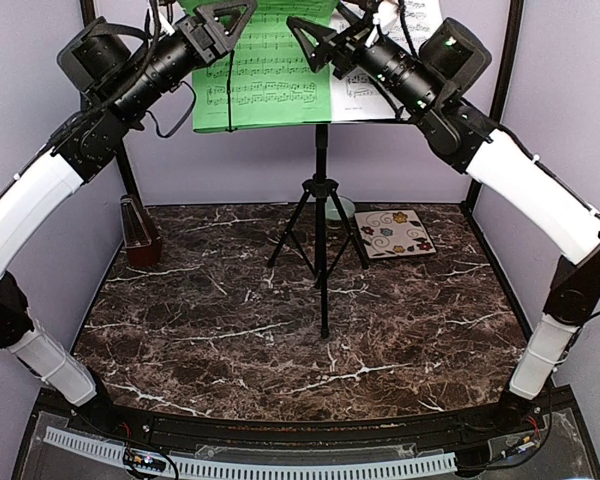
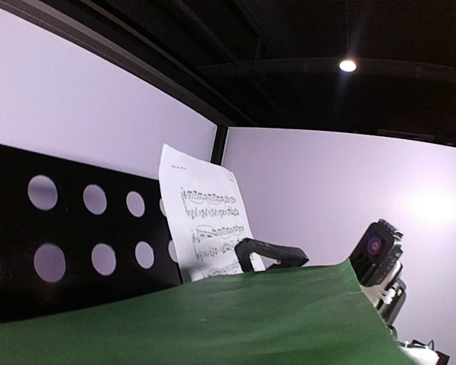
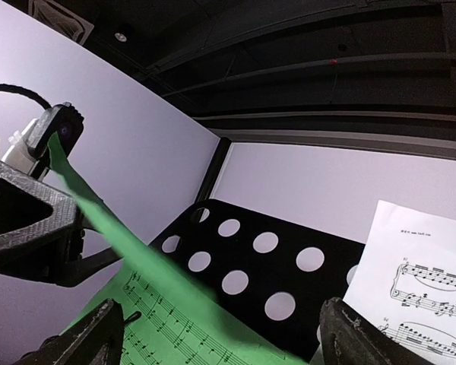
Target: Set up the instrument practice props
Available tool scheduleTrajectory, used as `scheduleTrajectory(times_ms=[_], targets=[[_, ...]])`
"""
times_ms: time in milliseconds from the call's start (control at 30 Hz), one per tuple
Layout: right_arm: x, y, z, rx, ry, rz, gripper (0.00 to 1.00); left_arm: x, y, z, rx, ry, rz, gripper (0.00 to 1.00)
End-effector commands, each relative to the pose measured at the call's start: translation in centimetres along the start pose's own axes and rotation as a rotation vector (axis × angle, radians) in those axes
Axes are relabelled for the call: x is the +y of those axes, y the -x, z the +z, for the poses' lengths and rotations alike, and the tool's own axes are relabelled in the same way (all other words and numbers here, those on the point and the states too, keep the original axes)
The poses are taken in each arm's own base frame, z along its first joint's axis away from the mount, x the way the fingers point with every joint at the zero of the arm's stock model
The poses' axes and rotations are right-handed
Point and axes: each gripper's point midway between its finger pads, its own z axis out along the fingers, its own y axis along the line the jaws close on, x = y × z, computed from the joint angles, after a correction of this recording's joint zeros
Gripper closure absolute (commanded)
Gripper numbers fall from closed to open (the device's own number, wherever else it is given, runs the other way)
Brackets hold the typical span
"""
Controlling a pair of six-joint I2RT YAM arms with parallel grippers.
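I see the metronome standing upright at the 9 o'clock edge of the table. Higher up, my left gripper sits at the top edge of the green sheet. The paper curls across that wrist's view and hides the fingers, so I cannot tell whether they pinch it. The green sheet leans on the left half of the music stand, whose tripod is planted toward 12 o'clock from the table's centre. The white sheet rests at the green one's 3 o'clock. My right gripper hovers in front of the perforated desk with its fingers spread wide, grasping nothing. A pale bowl and a patterned tile lie around 1 o'clock.
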Motion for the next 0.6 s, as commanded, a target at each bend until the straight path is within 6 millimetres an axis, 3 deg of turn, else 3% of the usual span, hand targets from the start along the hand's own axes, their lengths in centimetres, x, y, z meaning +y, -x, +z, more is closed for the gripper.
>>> scheduleTrajectory(times_ms=[0, 167, 233, 300, 567], targets=[[-1.0, 4.3, -1.8, -0.099, -0.044, 0.004, 0.09, 0.0, 4.4, 0.8, -0.147, 0.038, 0.094, 0.4], [-0.7, 4.5, -3.0, -0.096, -0.043, -0.012, 0.09, 2.3, 5.6, 2.3, -0.207, 0.151, 0.154, 0.39], [-0.3, 3.5, -3.1, -0.082, -0.035, -0.016, 0.09, 3.5, 5.7, 2.7, -0.215, 0.18, 0.159, 0.39], [-0.6, 5.1, -3.8, -0.102, -0.037, -0.025, 0.09, 4.4, 5.9, 3.0, -0.222, 0.191, 0.152, 0.39], [-0.3, 5.5, -4.6, -0.107, -0.029, -0.027, 0.08, 6.9, 6.1, 3.6, -0.222, 0.217, 0.146, 0.4]])
